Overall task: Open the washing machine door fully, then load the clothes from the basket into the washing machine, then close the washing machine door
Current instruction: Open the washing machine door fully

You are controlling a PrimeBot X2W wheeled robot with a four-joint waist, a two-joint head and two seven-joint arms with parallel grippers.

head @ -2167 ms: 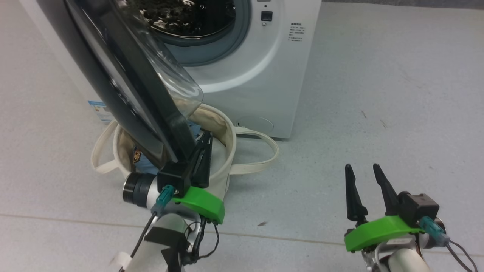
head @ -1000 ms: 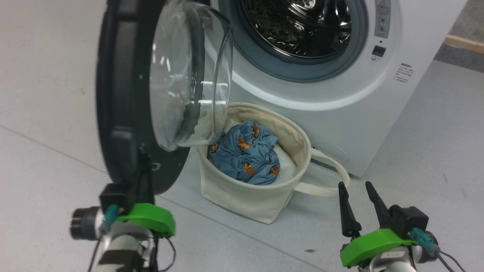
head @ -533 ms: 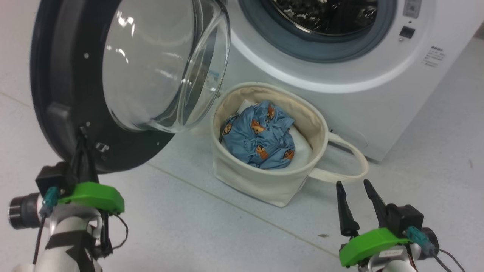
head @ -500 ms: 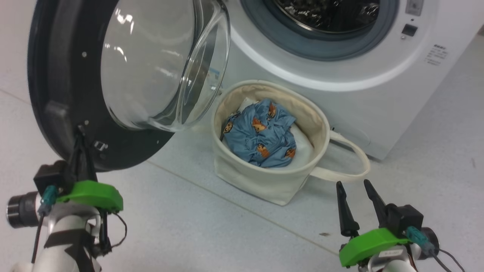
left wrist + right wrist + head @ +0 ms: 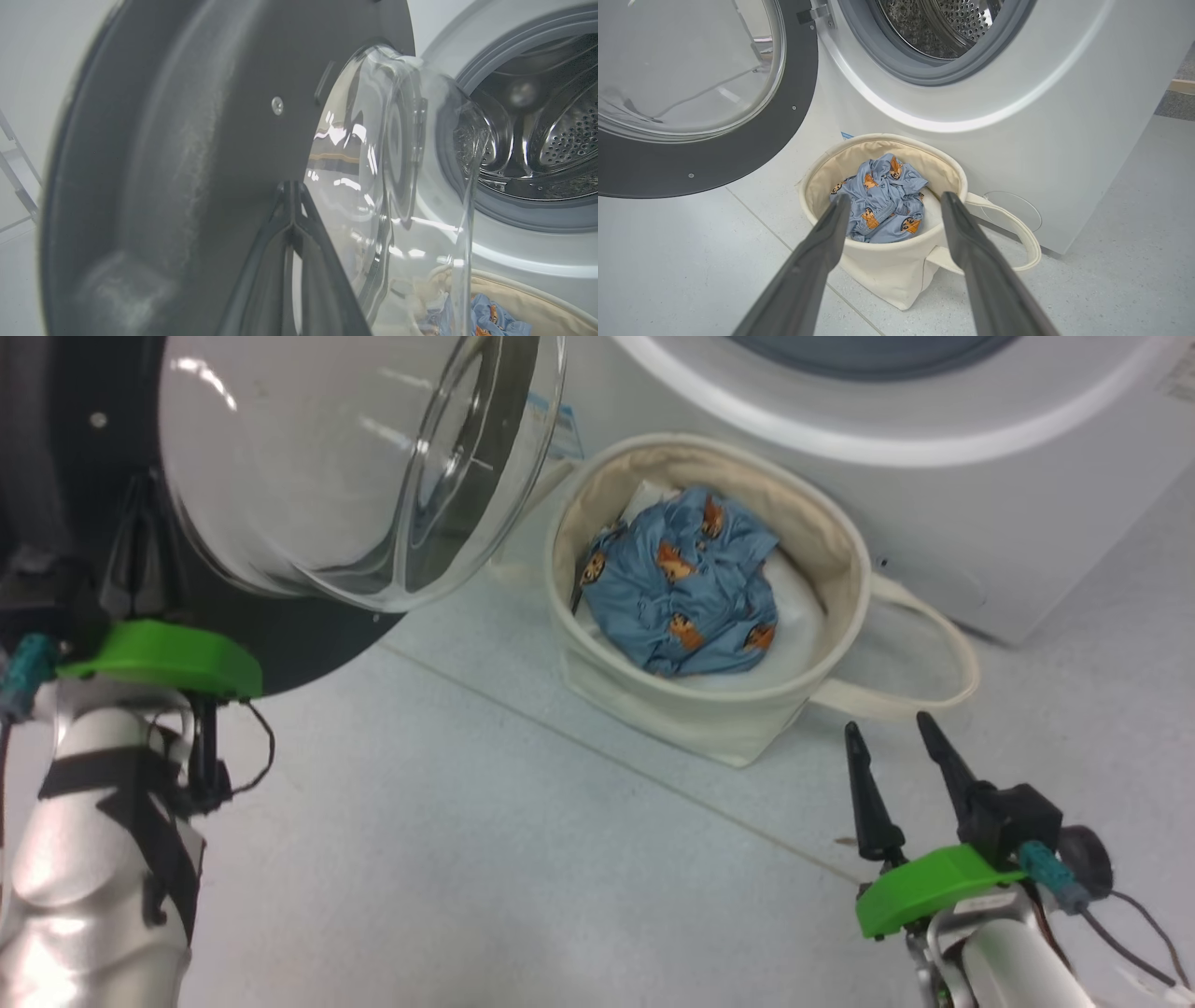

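The washing machine door [image 5: 308, 644] stands swung open at the left, its clear glass bowl [image 5: 345, 457] bulging toward the basket. My left gripper [image 5: 140, 541] is shut, with its tips [image 5: 290, 186] against the door's dark inner face [image 5: 187, 140]. The white washing machine [image 5: 934, 476] shows its steel drum [image 5: 943, 23] through the open mouth. In front of it the cream basket [image 5: 709, 709] holds the light-blue clothes [image 5: 681, 583]. My right gripper [image 5: 892, 756] hangs open near the basket's front, empty, and its fingers frame the clothes [image 5: 878, 200] in the right wrist view.
White padding [image 5: 794, 616] lies under the clothes in the basket. A loop handle [image 5: 924, 653] trails on the floor between the basket and my right gripper. A floor seam [image 5: 560, 728] runs diagonally across the pale floor. A wooden strip [image 5: 1181, 86] lies beyond the machine's right side.
The door has swung much wider open to the left, with my shut left gripper staying against it. The head view has shifted down and closer. The right gripper stays open.
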